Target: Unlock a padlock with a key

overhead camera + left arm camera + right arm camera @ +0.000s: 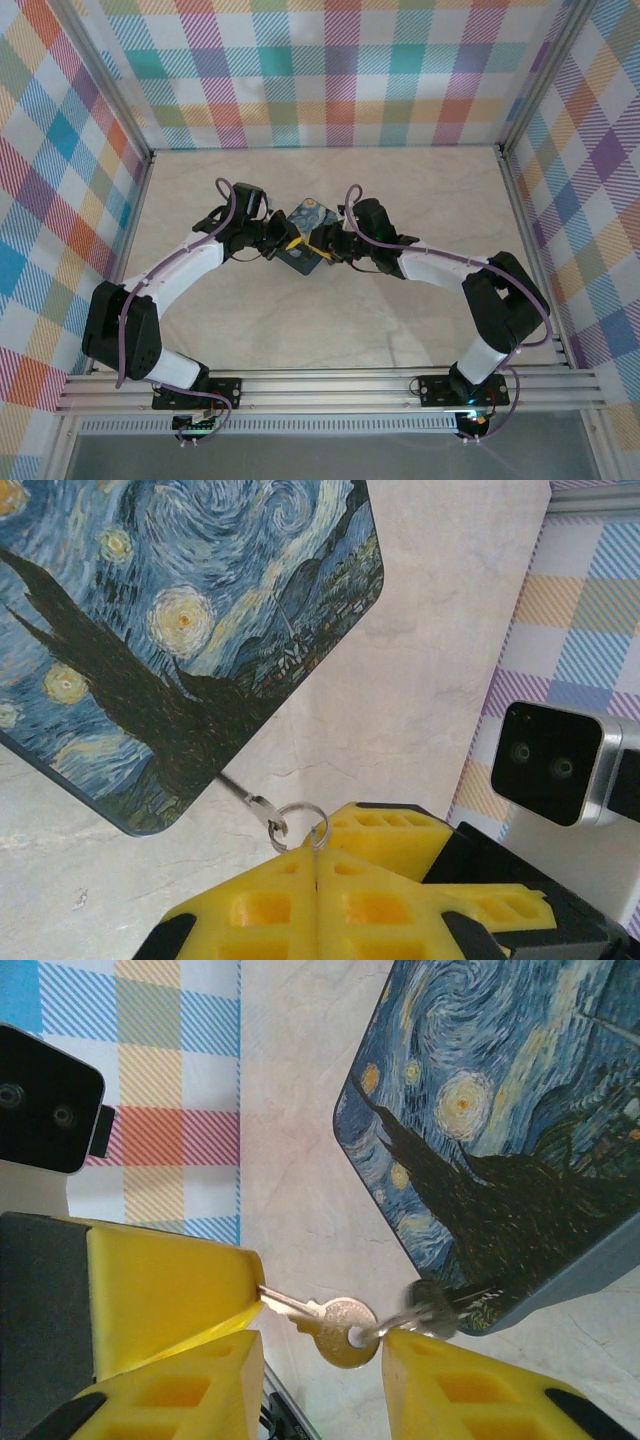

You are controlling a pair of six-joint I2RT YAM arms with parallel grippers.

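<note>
Left gripper (318,848) clenched; it looks to pinch the blade of the small brass-coloured metal key (335,1332). Right gripper (325,1348) released, fingers either side of the key's round bow, gripping nothing. Blue rectangular night-sky-printed object (500,1110) lies just beyond the fingertips; the key is linked through a steel split ring (300,815). Judgement: close right squarely on the bow before left lets go; leave the ring slack.
</note>
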